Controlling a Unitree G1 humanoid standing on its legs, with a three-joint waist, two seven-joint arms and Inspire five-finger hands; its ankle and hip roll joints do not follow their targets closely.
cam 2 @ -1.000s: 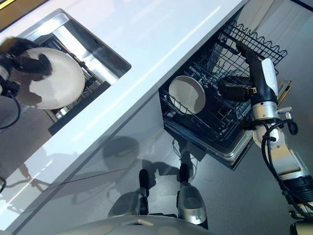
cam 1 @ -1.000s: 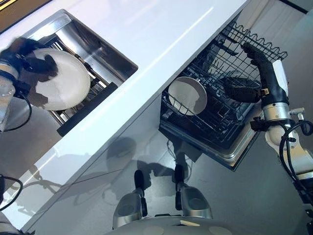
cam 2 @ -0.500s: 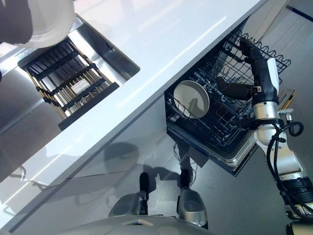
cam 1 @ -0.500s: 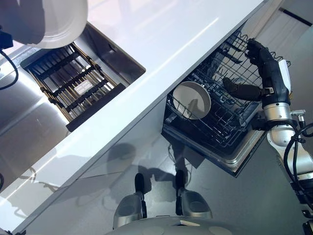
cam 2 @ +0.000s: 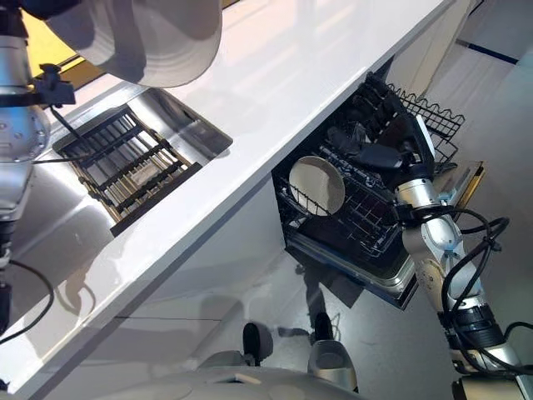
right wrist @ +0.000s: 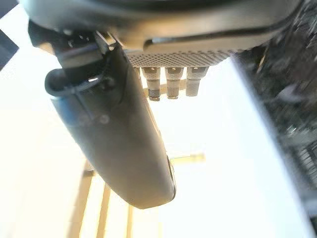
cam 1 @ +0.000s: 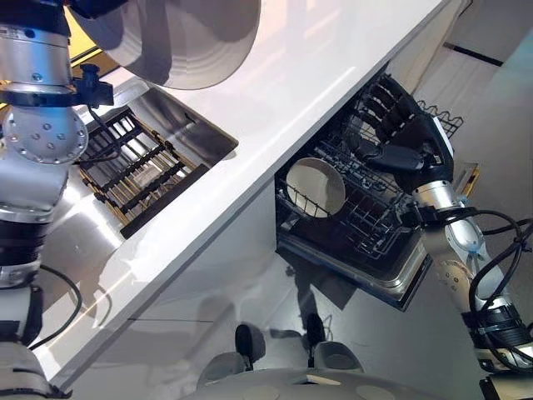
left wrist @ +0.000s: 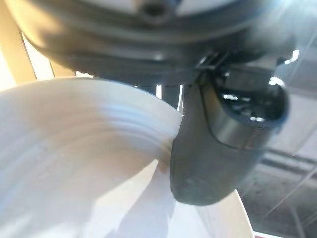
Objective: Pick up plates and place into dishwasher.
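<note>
A: The biggest thing is the counter (cam 1: 283,92), a long, smooth, glossy white slab running from the near left to the far right.

B: And the floor (cam 1: 250,275) below it is grey and shiny enough to carry reflections. What is set into the counter?

A: A steel sink (cam 1: 187,133) at the left, rectangular, with bright brushed walls. A dark slatted drying rack (cam 1: 137,171) lies inside it.

B: To the right, under the counter's edge, the dishwasher (cam 1: 391,275) stands open, its black wire basket (cam 1: 366,208) pulled out, a grid of thin rods.

A: One round white plate (cam 1: 316,187) stands on edge in that basket, at its left end, between the wires.

B: The other plate (cam 1: 179,37) is larger in view, white, smooth and shallow, with faint concentric rings. It is held up in the air above the sink's far side, at the top left.

A: The left hand (left wrist: 223,144) holds it; in the left wrist view the dark thumb presses over the plate's rim.

B: And the right hand (cam 1: 400,137)?

A: It hangs over the right part of the basket, dark fingers spread and relaxed, thumb out, holding nothing.
</note>
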